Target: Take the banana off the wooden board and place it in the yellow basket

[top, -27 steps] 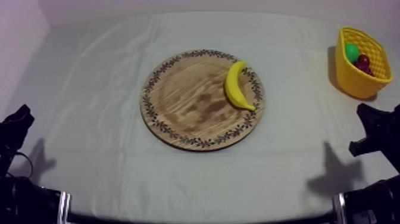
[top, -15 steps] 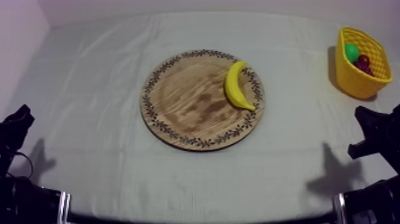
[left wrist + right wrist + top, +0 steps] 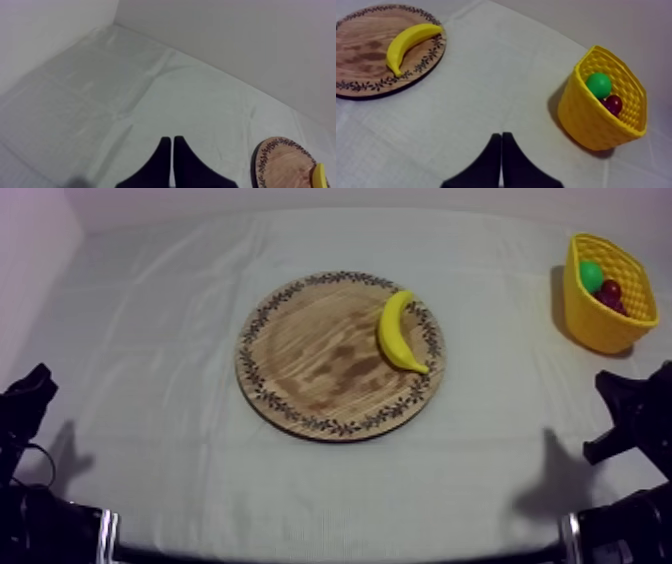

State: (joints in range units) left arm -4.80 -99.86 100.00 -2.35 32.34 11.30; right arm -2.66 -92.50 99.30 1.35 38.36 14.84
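Right now nothing is gripped. The banana (image 3: 400,333) lies flat on the wooden board (image 3: 300,358), along the board's right rim, so the task's thing is not yet lifted. The board sits mid-table. The yellow basket (image 3: 585,318) stands at the table's (image 3: 150,318) far right corner, well apart from the board. It holds a green fruit (image 3: 591,275) touching a small red fruit (image 3: 611,289), and there looks to be room left for more. The left gripper (image 3: 172,140) sits low at the near left corner over bare cloth, fingers together in a narrow wedge, empty. The right gripper (image 3: 501,136) sits low at the near right edge, fingers also pressed together, empty, aimed at the gap between board and basket. My read is that the pick has not started. The banana is on the basket side of the board, so the right arm probably has the easier reach to both. Its jaws need to part first, then close across the middle of the curve. The smooth toy skin may swivel if pinched near an end.
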